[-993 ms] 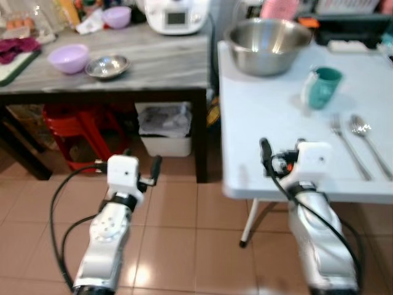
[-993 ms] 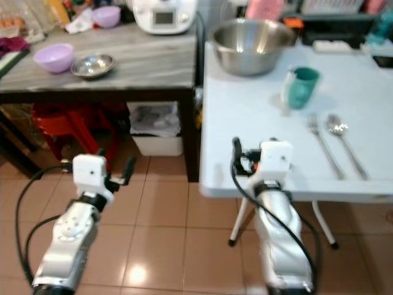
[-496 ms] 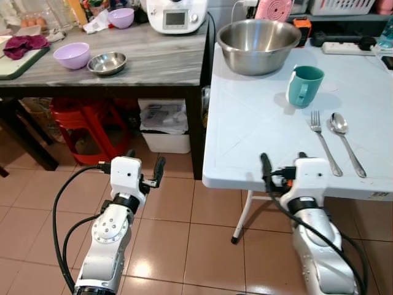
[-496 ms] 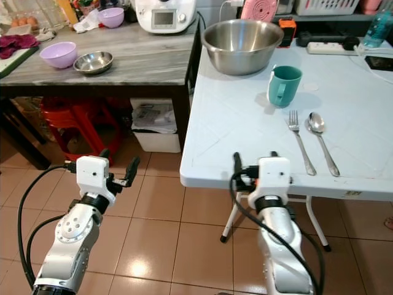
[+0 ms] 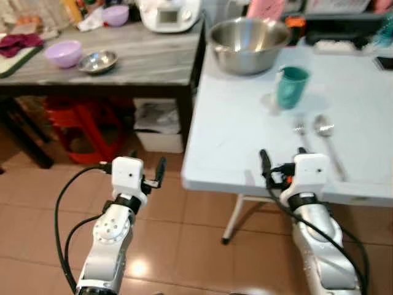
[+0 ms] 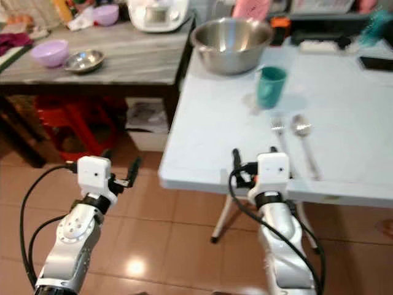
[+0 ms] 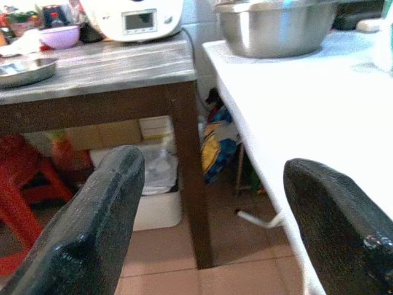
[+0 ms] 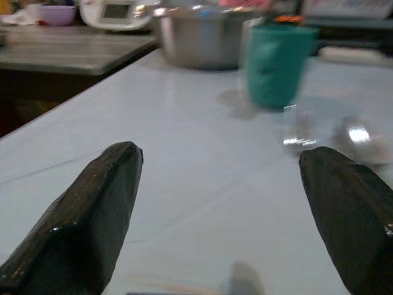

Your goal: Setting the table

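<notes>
The whole head view had shifted since half a second before, and it was blurred, so the camera had moved; the things on the tables lay as they did. The white table (image 5: 245, 123) now stood a little more to the left in the picture, and more floor showed before it. I judged that the robot was stepping or turning in front of the table, not yet working at it.

The right gripper (image 5: 281, 155) hovered over the near edge of the white table, its fingers spread wide and holding nothing. The left gripper (image 5: 145, 165) hung over the floor, beside the dark table (image 5: 123, 61), also spread and empty. Both arms kept the same pose as before.

The cup (image 5: 291, 87) stood upright on the white table, near the steel bowl (image 5: 248, 43). The fork (image 5: 300, 128) and the spoon (image 5: 324, 129) lay side by side just in front of the cup, close by the right gripper. On the dark table stood a purple bowl (image 5: 63, 53) and a small steel dish (image 5: 97, 61), just beside each other.

For the task, nothing was moved yet. The setting seemed partly laid, and the bowls on the dark table were perhaps the next things to fetch, but this was only my guess.
</notes>
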Tool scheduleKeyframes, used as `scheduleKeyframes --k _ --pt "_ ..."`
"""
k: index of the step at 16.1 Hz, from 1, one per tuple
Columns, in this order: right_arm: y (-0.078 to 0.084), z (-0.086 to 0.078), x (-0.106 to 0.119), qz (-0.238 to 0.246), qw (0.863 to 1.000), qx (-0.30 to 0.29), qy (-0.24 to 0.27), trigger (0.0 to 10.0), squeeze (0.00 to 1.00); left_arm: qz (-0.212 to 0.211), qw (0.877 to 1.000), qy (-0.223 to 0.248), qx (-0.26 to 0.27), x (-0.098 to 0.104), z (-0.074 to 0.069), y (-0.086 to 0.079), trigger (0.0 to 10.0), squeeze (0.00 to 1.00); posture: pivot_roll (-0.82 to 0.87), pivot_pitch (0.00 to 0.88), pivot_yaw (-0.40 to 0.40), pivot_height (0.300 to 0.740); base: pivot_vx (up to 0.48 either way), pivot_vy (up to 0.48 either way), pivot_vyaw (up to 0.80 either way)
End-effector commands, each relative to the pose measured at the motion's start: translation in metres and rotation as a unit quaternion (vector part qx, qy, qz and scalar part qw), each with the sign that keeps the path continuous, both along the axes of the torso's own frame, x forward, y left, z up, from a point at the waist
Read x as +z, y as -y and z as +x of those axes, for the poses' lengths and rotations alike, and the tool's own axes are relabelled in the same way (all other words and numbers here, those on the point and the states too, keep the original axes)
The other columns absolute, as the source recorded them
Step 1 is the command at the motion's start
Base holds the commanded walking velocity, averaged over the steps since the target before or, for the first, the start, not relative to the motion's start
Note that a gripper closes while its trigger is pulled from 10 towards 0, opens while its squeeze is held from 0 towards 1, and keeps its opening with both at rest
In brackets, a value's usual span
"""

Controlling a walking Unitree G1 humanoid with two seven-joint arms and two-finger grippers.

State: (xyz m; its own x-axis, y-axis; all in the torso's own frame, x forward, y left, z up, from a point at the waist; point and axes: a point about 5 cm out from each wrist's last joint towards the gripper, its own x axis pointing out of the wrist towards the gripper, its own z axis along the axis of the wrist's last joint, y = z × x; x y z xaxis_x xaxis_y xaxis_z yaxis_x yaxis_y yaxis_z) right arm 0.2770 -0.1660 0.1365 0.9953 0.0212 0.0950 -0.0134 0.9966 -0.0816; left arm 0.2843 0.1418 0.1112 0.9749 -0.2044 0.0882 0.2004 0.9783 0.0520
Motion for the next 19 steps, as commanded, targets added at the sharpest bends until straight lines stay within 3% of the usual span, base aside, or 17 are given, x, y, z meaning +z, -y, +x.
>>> scheduleKeyframes --k 1,3,13,19 --pt "-0.0064 0.0007 0.0026 0.005 1.000 0.009 0.007 10.0 0.00 0.007 1.000 0.000 0.008 -0.0002 -0.0002 -0.0067 10.0 0.00 -0.15 0.116 0.078 0.740 0.000 -0.439 0.00" --pt "-0.0067 0.0020 0.0035 0.005 1.000 0.008 0.009 10.0 0.00 0.007 1.000 0.001 0.007 0.0002 0.0000 -0.0064 10.0 0.00 -0.15 0.116 0.080 0.740 0.000 -0.442 0.00" --pt "-0.0093 0.0064 0.0087 0.008 1.000 0.011 0.021 10.0 0.00 -0.022 0.999 0.006 -0.026 0.0033 -0.0008 -0.0020 10.0 0.00 -0.14 0.120 0.085 0.740 0.000 0.000 0.00" --pt "-0.0107 0.0060 0.0067 0.012 1.000 0.012 0.017 10.0 0.00 -0.026 0.999 0.007 -0.042 0.0047 -0.0018 0.0006 10.0 0.00 -0.14 0.126 0.089 0.740 0.041 0.000 -0.38"
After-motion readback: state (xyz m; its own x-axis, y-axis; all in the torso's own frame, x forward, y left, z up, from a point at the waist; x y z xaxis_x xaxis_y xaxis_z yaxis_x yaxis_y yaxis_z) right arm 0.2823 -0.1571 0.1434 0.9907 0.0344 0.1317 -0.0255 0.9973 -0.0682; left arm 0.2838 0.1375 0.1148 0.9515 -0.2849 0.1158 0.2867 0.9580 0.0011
